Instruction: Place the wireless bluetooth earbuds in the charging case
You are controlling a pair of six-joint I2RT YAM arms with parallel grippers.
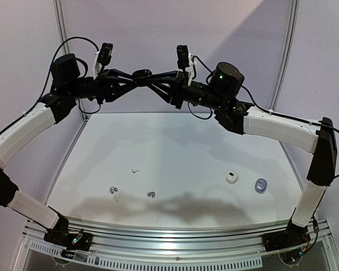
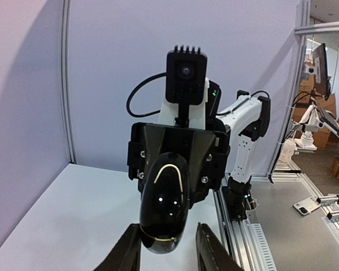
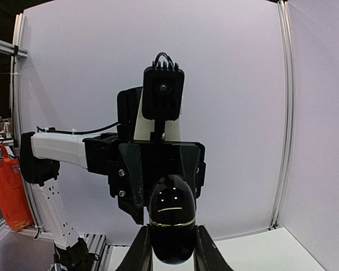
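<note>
Table far below; right gripper clamps black case at 12 o'clock, left gripper bite unclear, so I risk dropping it.

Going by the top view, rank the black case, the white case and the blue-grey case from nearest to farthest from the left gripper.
1. Black case: raised in mid-air, right at the left gripper.
2. White case: down on the table, right of centre.
3. Blue-grey case: on the table too, further right, beside the white case.
</note>
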